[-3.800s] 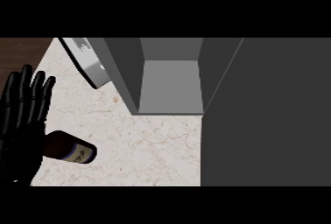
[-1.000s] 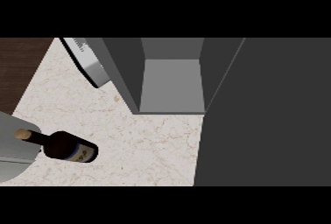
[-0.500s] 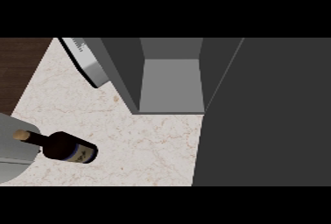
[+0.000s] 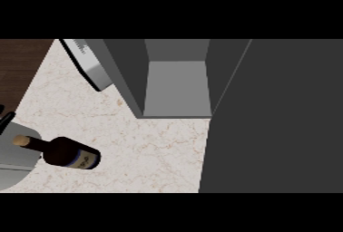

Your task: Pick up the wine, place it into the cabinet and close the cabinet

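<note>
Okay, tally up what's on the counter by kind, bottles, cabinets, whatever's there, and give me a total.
Wine bottle: 1
Cabinet, door open: 1
Other object, black-edged: 1
Total: at least 3

— What colours are on the counter?

— The pale cream marble-patterned counter top (image 4: 154,149) carries thin tan veins. The dark brown glass wine bottle (image 4: 64,152) has a beige cork end and a beige label with a dark blue border and a dark mark (too small to read).

— And the cupboard?

— The grey open-fronted cabinet (image 4: 175,88) has a lighter grey floor inside and darker grey walls; its swung-open door (image 4: 87,63) shows a light grey edge. A dark brown wooden floor strip (image 4: 20,68) lies left, and a grey rounded object at the lower left.
</note>
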`<move>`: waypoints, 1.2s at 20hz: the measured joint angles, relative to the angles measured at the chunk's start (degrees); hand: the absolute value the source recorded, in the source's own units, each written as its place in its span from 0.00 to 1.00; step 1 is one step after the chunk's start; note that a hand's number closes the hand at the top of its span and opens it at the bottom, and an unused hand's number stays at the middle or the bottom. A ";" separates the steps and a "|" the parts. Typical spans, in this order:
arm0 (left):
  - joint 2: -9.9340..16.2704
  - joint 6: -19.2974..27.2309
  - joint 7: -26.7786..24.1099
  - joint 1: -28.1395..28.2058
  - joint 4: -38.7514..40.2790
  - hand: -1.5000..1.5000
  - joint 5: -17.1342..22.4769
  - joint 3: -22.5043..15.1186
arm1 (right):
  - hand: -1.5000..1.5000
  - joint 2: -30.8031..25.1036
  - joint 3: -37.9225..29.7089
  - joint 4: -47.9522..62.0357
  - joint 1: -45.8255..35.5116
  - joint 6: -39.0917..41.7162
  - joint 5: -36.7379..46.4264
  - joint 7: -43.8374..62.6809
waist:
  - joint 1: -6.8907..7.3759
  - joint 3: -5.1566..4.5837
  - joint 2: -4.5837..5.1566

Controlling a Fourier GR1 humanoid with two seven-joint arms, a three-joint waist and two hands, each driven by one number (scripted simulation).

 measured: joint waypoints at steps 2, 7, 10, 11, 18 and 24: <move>-0.86 -1.48 -2.22 -1.93 4.22 0.00 -3.70 -0.62 | 0.00 0.59 0.46 0.07 0.12 -0.11 0.12 -0.45 | -0.10 -0.01 0.02; -1.69 -5.82 -7.24 -4.85 13.80 0.00 -10.24 -0.97 | 0.00 1.19 0.82 0.43 -0.18 0.06 0.31 -0.74 | -0.02 -0.01 0.03; -2.62 -7.58 -11.14 -5.63 18.87 0.00 -15.05 -1.30 | 0.00 1.63 1.12 0.44 -0.32 -0.05 0.40 -0.69 | 0.01 0.00 0.03; -2.94 -8.33 -13.02 -6.05 21.08 0.00 -16.98 -1.43 | 0.00 1.89 1.67 0.40 -0.33 -0.29 0.51 -0.50 | -0.02 -0.01 0.03; -2.52 -12.07 -26.81 -10.74 37.81 0.00 -28.79 -1.99 | 0.00 1.90 0.93 0.61 -1.31 0.15 0.77 -0.36 | -0.12 -0.03 0.08; -1.30 -11.94 -35.55 -13.16 49.24 0.00 -35.31 -3.18 | 0.00 1.90 -0.12 0.65 -1.45 0.95 0.54 -0.60 | -0.09 -0.04 0.08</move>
